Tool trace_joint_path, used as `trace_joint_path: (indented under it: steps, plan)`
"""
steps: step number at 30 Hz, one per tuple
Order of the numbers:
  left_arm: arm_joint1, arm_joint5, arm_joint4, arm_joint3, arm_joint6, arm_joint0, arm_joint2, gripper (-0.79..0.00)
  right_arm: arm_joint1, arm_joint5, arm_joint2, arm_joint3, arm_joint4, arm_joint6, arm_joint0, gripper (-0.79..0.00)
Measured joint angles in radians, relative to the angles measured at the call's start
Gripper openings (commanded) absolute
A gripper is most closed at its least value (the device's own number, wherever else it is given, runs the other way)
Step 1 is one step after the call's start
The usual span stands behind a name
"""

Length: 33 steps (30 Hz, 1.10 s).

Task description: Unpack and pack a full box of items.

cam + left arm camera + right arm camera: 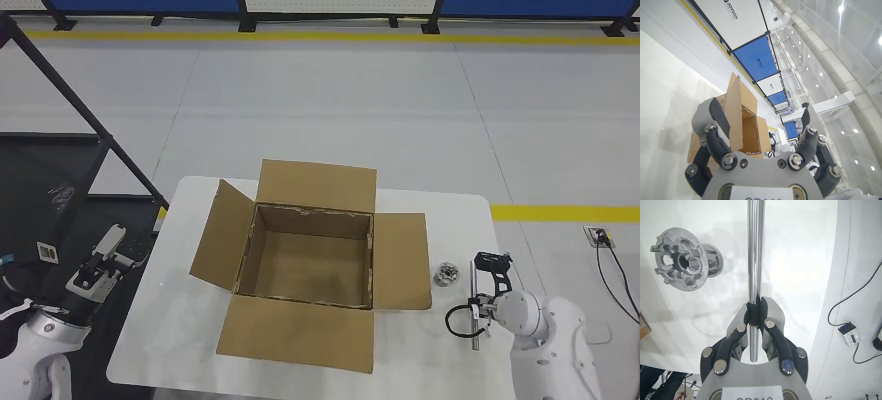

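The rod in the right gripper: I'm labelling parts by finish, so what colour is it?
Shiny silver chrome; the rod shows clearest in the right wrist view.

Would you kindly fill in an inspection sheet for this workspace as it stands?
Surface: white table, rounded corners.
Job's things: open cardboard box, flaps splayed, nothing seen inside; metal hub on the table beside it; steel rod in the right claw.
Clutter: nothing seen.
Claws: left claw open, beside the table's edge; right claw shut on the steel rod.
Cables: black cable runs to a small box on the floor.
Surroundings: yellow floor line; blue panels behind.
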State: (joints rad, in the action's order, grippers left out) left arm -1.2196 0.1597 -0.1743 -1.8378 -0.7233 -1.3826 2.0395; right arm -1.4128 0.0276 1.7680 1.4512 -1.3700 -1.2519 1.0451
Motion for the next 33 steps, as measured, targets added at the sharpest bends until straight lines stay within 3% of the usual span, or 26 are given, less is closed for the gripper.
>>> trace_joint_path:
  steps: [2,4,13,17,18,19,20,21,23,27,33]
  plan:
    - [0.000,0.000,0.000,0.000,0.000,0.000,0.000,0.000,0.004,0.003,0.002,-0.019,0.004,0.010,-0.005,-0.643]
    - [0.000,0.000,0.000,0.000,0.000,0.000,0.000,0.000,0.006,0.002,0.002,-0.030,0.009,0.017,-0.007,-0.554]
    - [0.000,0.000,0.000,0.000,0.000,0.000,0.000,0.000,0.017,-0.013,0.002,-0.033,0.036,0.042,-0.001,-0.508]
    - [0.000,0.000,0.000,0.000,0.000,0.000,0.000,0.000,0.017,-0.063,0.027,0.090,0.101,0.122,0.040,-0.465]
    - [0.000,0.000,0.000,0.000,0.000,0.000,0.000,0.000,0.016,-0.075,0.034,0.134,0.127,0.144,0.055,-0.434]
    - [0.000,0.000,0.000,0.000,0.000,0.000,0.000,0.000,0.015,-0.086,0.041,0.179,0.155,0.164,0.071,-0.212]
    - [0.000,0.000,0.000,0.000,0.000,0.000,0.000,0.000,0.013,-0.096,0.044,0.240,0.196,0.190,0.093,-0.123]
    - [0.000,0.000,0.000,0.000,0.000,0.000,0.000,0.000,0.011,-0.099,0.042,0.286,0.232,0.207,0.108,-0.117]
    - [0.000,0.000,0.000,0.000,0.000,0.000,0.000,0.000,0.007,-0.089,0.027,0.378,0.319,0.240,0.137,0.000]
    - [0.000,0.000,0.000,0.000,0.000,0.000,0.000,0.000,0.004,-0.039,-0.018,0.432,0.473,0.261,0.133,0.000]
    - [0.000,0.000,0.000,0.000,0.000,0.000,0.000,0.000,0.011,0.024,-0.099,0.299,0.594,0.196,0.014,0.000]
